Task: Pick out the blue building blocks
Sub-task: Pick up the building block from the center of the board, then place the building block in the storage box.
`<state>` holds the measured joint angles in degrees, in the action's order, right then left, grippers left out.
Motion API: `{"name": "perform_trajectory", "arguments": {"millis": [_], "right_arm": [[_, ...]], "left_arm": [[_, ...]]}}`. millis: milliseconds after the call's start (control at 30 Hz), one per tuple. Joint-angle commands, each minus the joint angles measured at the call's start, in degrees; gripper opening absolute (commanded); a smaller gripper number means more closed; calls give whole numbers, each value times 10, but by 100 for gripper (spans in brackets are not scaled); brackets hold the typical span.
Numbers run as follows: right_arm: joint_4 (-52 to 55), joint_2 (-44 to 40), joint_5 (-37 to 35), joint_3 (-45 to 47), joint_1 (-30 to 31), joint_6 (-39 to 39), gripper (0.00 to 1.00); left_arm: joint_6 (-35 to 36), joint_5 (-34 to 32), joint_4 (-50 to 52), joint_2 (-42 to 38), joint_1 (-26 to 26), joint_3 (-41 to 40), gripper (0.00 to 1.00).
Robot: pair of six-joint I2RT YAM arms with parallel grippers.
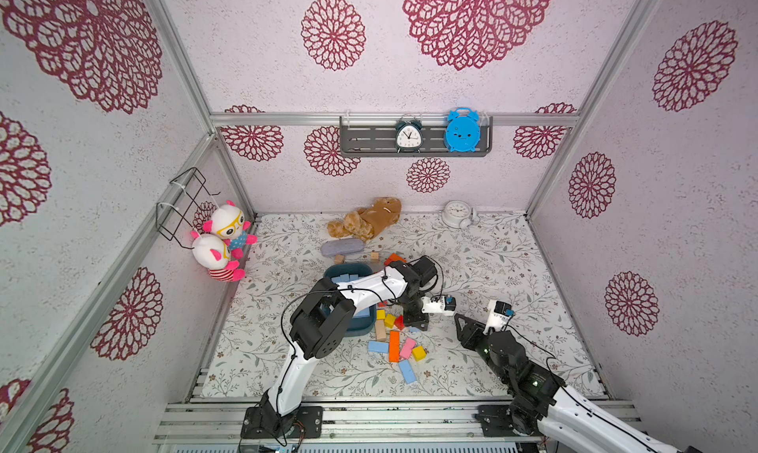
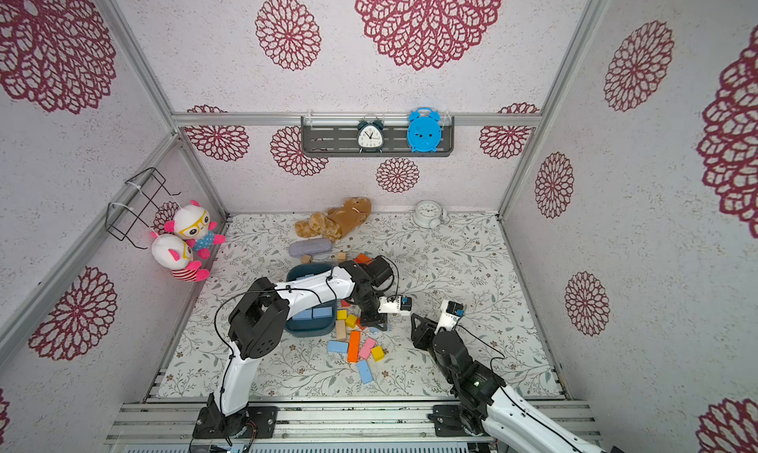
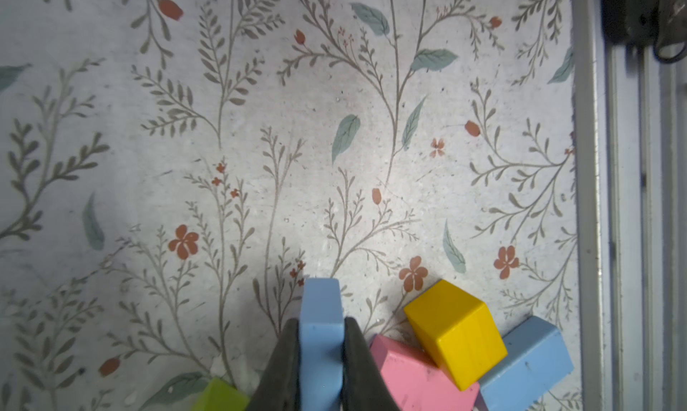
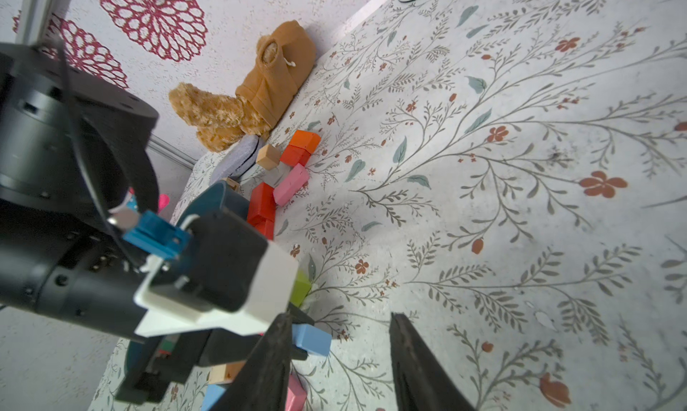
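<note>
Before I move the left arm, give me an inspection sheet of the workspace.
Surface: floral mat, blocks scattered near its middle.
Job's things: one blue block clamped; blue bar and angled blue bar loose on the mat; more blue blocks in the teal tray.
Clutter: orange bar, pink block, yellow cube among the loose blues; plush bear, grey pouch, white clock at the back.
Grippers: left gripper shut on the blue block; right gripper open, empty.
Cables: black cable loops beside the left arm.
Surroundings: wall shelf with two clocks; plush dolls on the side wall.
</note>
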<state>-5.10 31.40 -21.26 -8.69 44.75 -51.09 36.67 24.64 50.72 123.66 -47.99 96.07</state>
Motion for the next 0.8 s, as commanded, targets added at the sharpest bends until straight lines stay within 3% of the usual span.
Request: {"name": "perform_trajectory", "arguments": {"millis": [0,567,767], "right_arm": [[-34,18,-3,-13,-3,5,46],[-187,162,54,-32,-2,16,45],[-233,235,71,-59,6,25,45]], "left_arm": [[-35,53,12,-26,28,14,17],[-97,148,50,-104,125,19,17],[-94,151,73,-133,170,22,17]]}}
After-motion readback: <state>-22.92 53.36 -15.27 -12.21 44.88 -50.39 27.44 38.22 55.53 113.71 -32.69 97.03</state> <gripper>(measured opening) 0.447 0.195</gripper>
